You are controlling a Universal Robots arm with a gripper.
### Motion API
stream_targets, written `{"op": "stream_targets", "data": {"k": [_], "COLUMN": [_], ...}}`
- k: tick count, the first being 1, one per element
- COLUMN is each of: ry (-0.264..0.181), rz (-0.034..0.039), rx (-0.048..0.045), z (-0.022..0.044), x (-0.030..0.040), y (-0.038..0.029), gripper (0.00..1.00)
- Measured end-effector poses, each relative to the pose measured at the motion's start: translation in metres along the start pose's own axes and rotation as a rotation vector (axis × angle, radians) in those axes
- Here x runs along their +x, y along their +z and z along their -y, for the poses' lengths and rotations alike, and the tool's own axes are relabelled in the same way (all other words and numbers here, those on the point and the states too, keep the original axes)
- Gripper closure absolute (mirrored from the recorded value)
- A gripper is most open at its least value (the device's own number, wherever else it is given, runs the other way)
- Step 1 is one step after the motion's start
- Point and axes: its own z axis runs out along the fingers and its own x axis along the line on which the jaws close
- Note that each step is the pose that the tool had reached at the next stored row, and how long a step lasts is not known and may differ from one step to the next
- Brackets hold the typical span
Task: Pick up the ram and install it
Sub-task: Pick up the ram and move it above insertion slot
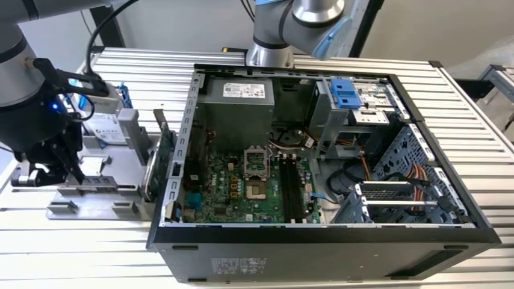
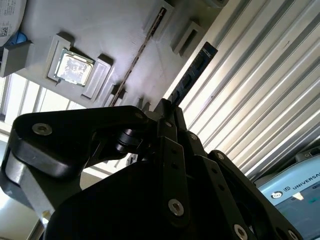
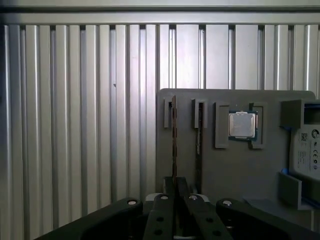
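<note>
Closed on the ram (image 3: 174, 140), the tool (image 3: 174, 185) had bare ribbed desk (image 3: 75, 125) on one side. On the other, a second stick (image 3: 199, 130) stood close in the grey tray (image 3: 225, 175), with the processor (image 3: 242, 125) and hard drive (image 3: 307, 150) beyond. Inside the open computer case (image 1: 321, 247), the memory slots (image 1: 289, 186) lay uncovered.

An open computer case (image 1: 321, 253) lies on the slatted table (image 1: 466, 78), with the power supply (image 1: 241, 99) at its far end and the motherboard (image 1: 233, 186) nearer. Just beside it, on the exterior view's left, sits a parts tray (image 1: 105, 195), and an expansion card (image 1: 166, 159) stands between them. The gripper (image 3: 175, 180) hangs over the tray's near half with the ram (image 3: 174, 135) between its fingers. A second stick (image 3: 199, 135) stands alongside, then a processor (image 3: 242, 125). A hard drive (image 1: 108, 129) lies farther back.
</note>
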Motion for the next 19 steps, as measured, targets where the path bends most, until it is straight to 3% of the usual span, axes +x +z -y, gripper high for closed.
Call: {"op": "stream_targets", "data": {"k": [19], "ry": [0.0], "rz": [0.0], "rx": [0.0001], "z": [-0.0006], "x": [0.0001], "y": [-0.0159], "gripper": [1.0]}}
